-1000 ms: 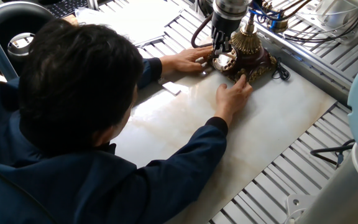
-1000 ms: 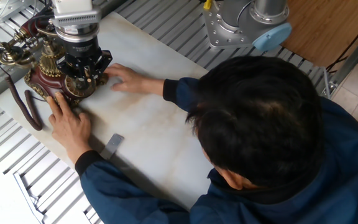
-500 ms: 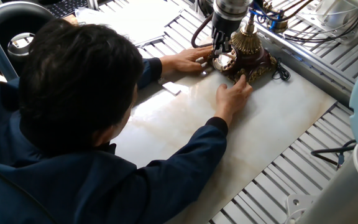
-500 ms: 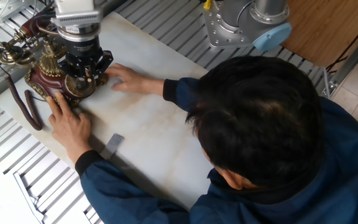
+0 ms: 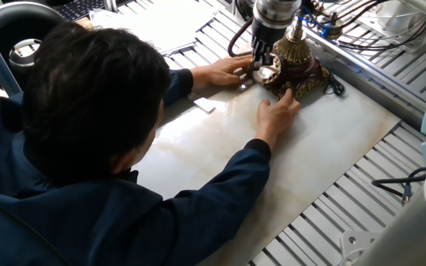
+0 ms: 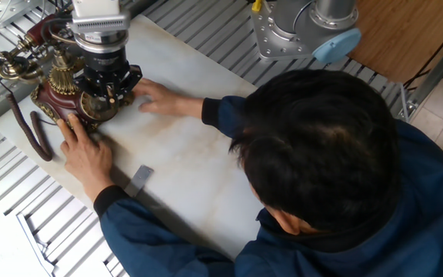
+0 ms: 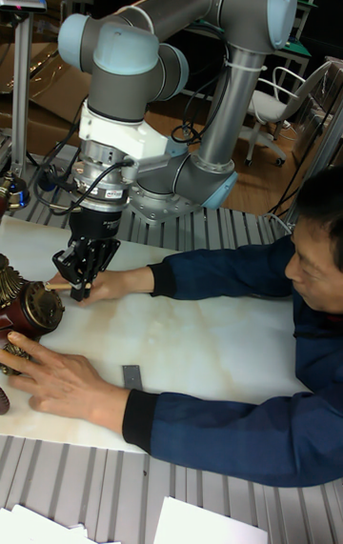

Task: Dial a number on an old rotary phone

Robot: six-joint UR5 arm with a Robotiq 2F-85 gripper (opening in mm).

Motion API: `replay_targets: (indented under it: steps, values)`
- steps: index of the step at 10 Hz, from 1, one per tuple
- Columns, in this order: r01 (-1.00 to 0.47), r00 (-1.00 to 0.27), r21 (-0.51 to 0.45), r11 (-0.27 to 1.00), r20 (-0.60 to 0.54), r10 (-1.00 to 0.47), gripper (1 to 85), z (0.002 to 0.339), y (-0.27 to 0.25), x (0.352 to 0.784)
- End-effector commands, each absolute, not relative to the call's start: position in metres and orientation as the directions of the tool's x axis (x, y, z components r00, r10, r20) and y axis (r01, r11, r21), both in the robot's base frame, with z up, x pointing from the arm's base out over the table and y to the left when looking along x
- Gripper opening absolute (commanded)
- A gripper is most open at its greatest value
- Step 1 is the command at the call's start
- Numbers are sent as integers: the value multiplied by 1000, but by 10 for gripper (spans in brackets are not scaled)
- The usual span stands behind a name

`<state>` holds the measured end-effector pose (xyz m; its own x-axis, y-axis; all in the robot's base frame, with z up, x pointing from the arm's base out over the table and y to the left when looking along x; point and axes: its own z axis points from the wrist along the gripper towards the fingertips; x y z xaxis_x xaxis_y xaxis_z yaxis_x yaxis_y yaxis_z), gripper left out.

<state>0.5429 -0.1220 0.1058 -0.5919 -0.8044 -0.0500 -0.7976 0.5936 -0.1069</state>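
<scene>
The old rotary phone stands at the far end of the white board, dark carved base with brass trim. Its round brass dial faces the person. My gripper points straight down onto the dial's near edge, fingers drawn together to a tip. From the other side the gripper covers much of the dial on the phone. In the tall view the gripper holds a thin stick to the dial on the phone at the left edge. A person's hands hold the base on both sides.
The person leans over the near side of the board, one hand in front of the phone, the other beside the gripper. A small grey block lies on the board. A black round device sits far left. The handset lies on top of the phone.
The gripper has edged slightly sideways over the dial while keeping the stick at it. The phone and the person's hands have kept their places.
</scene>
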Motion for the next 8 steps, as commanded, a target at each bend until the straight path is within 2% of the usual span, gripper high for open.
replay_targets:
  steps: [1, 8]
  values:
    - [-781, -610, -115, 614, -73, -789, 20, 103, -115, 545]
    - [-769, -613, -152, 621, -99, -784, 20, 97, -110, 554]
